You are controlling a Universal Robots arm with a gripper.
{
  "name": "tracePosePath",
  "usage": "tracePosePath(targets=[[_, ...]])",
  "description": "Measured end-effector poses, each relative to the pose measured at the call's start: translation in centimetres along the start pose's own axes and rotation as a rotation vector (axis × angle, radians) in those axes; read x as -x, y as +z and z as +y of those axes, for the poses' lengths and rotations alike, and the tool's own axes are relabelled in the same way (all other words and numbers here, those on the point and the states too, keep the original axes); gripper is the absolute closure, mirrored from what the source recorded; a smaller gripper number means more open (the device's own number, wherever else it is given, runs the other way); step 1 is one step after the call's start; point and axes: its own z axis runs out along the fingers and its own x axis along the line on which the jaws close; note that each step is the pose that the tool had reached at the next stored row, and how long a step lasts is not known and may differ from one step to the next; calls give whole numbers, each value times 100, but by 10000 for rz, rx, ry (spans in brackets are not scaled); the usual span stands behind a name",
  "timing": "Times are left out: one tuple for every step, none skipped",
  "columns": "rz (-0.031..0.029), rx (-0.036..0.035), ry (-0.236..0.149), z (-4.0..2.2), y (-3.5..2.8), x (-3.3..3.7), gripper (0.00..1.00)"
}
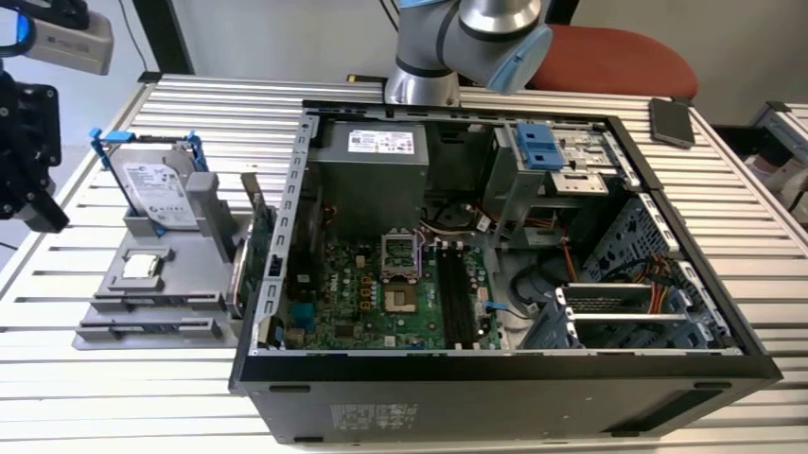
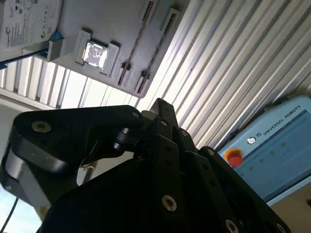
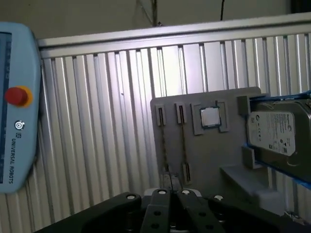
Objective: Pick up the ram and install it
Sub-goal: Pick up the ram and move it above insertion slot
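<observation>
My black gripper (image 1: 30, 194) hangs at the exterior view's far left, off the table's edge and apart from the grey holder (image 1: 177, 251). The holder (image 3: 204, 155) has two narrow slots (image 3: 163, 141), each with a thin dark strip seen edge-on. I cannot tell whether these strips are the ram. The same slots (image 2: 135, 41) appear past the gripper body (image 2: 146, 160) in the second wrist view. The open computer case (image 1: 505, 369) lies on the slatted table, and its black memory slots (image 1: 452, 295) run along the green motherboard (image 1: 366, 303).
On the holder stand a silver hard drive in a blue frame (image 1: 158, 184), a processor chip (image 1: 139, 267) and a green expansion card (image 1: 259, 241). A teach pendant (image 3: 14, 121) lies on the table. A phone (image 1: 671, 121) lies at the table's far corner, and the arm's base (image 1: 423, 85) stands behind the case.
</observation>
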Motion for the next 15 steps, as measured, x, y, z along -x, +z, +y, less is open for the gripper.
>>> tracePosePath(targets=[[2, -6, -173, 0, 2, 0, 100], [4, -13, -344, 0, 4, 0, 100], [4, -21, -508, 0, 7, 0, 100], [6, -29, -657, 0, 10, 0, 100], [6, -36, -801, -1, 15, 0, 100], [7, -42, -936, -1, 18, 0, 100], [8, -47, -1067, -1, 23, 0, 100], [9, -51, -1178, -1, 27, 0, 100], [10, -56, -1282, -1, 32, 0, 100], [11, -61, -1385, -2, 38, 0, 100], [12, -63, -1468, -2, 45, 2, 100], [12, -67, -1545, -3, 53, 4, 100], [12, -69, -1614, -4, 61, 7, 100], [13, -70, -1676, -5, 68, 11, 100], [15, -70, -1731, -5, 75, 17, 100]])
